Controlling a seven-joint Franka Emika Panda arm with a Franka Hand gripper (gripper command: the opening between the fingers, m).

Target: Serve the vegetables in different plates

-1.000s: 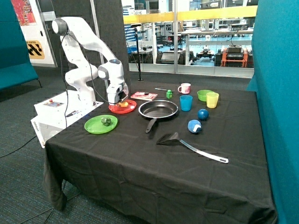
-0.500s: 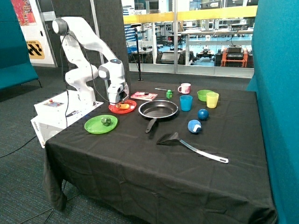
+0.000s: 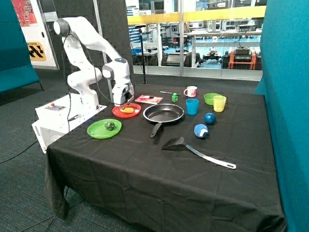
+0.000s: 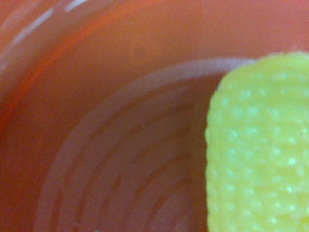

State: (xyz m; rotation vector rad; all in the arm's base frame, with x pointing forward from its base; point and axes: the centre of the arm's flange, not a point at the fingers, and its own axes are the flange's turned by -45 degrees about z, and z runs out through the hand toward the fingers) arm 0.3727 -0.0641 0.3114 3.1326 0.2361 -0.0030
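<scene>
The red plate (image 3: 126,111) holds the pale yellow vegetable (image 3: 127,109); the green plate (image 3: 104,128), at about seven o'clock from it, holds the dark green vegetable (image 3: 109,126). The frying pan (image 3: 163,113) just beside the red plate sits bare. The gripper (image 3: 123,102) hangs just above the yellow piece, and I cannot tell how its fingers stand. The wrist view shows only ridged red plastic (image 4: 120,145) and bumpy yellow (image 4: 260,145), cut off at the edge.

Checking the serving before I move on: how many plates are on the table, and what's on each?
2. The red plate sits under the gripper, beside the frying pan, holding the yellow vegetable. The green plate lies nearer the table's front edge, holding the dark green vegetable.
</scene>
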